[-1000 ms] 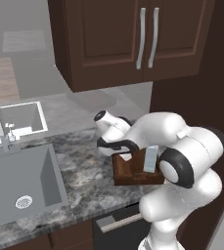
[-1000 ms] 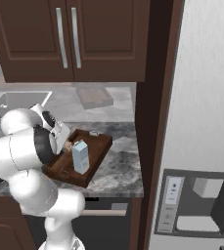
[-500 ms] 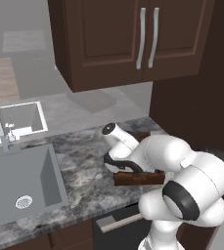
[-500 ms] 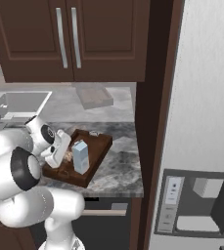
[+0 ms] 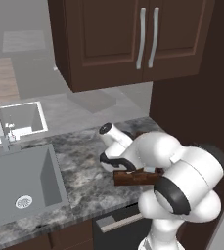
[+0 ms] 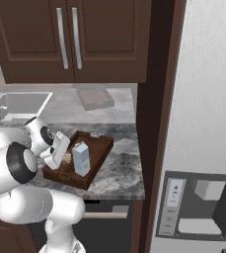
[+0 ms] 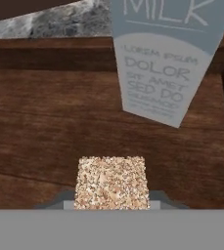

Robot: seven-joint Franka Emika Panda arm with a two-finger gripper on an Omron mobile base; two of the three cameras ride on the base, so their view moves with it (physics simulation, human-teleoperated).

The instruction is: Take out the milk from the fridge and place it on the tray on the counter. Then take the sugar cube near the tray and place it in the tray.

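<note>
Hiding most of the tray (image 5: 133, 178) behind the white arm in the left base view. Cropping the milk (image 7: 169, 53) at the hand view's top edge. Covering the fingertips with the sugar cube (image 7: 112, 182).

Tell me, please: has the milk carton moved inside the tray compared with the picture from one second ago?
No. In the right base view the milk stands upright at the same spot in the tray, near its right-hand side, as before.

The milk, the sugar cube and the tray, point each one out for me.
milk (image 6: 81, 159): right base view, front face of the carton.
sugar cube (image 7: 112, 183): hand view, its speckled top face.
tray (image 6: 100, 150): right base view, right side wall.
</note>
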